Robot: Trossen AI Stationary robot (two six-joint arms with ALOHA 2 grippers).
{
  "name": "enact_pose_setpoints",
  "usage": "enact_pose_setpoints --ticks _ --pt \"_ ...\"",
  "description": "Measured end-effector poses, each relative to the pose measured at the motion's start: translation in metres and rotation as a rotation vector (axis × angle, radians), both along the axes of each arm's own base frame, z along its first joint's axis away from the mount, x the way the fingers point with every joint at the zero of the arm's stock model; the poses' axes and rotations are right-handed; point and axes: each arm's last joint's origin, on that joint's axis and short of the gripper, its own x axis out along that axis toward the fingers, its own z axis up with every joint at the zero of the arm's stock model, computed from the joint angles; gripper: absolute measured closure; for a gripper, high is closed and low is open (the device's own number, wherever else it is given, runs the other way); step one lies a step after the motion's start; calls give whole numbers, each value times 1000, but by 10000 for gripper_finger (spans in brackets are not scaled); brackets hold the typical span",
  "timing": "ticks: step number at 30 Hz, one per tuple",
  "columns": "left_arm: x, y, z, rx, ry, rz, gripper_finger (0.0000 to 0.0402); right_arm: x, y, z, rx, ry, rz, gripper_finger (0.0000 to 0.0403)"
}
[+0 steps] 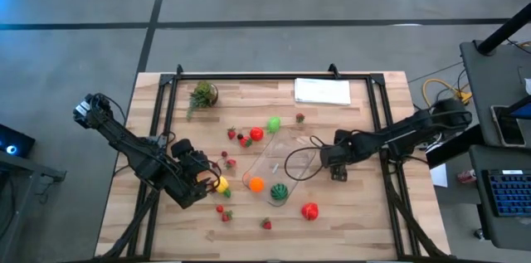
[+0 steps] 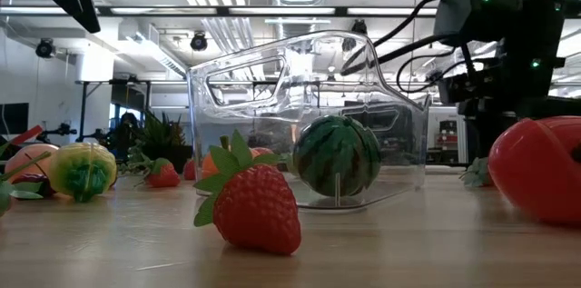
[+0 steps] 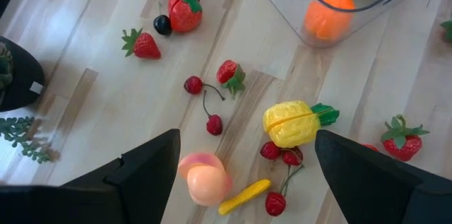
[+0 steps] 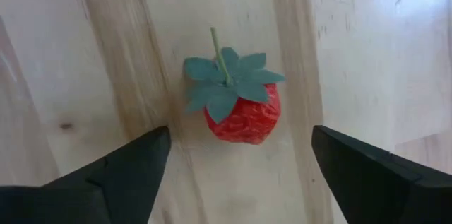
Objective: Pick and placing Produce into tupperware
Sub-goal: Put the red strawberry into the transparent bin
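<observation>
Right hand (image 1: 339,171) hovers just beside the tub (image 1: 286,159), on the side away from the left arm, fingers (image 4: 120,174) spread wide and gripping nothing. Its wrist view shows a small strawberry (image 4: 240,107) with a green leaf cap and stem lying on the worktop (image 4: 353,54) between the fingers, touching neither.

Left hand (image 3: 244,174) sits on the opposite side of the tub, jaws also wide apart and empty. Between and ahead of its fingers lie a peach (image 3: 205,179), a yellow lemon-like piece (image 3: 291,123), cherries (image 3: 205,107) and more strawberries (image 3: 141,44).

The tub is clear and lies near the worktop centre. Inside it are an orange (image 1: 256,184) and a small watermelon (image 1: 279,191). A red tomato-like piece (image 1: 309,210) lies on the worktop beside the tub, near the watermelon end.
</observation>
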Motion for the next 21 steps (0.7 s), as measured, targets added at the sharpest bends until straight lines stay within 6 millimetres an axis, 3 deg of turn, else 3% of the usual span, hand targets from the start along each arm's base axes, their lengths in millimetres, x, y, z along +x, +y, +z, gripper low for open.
enact_pose_setpoints --ticks 6,21 --pt "0 0 0 3 -2 0 89 7 0 5 -28 -71 4 110" --pt "0 0 0 6 -4 1 89 7 1 0 46 -63 -27 241"
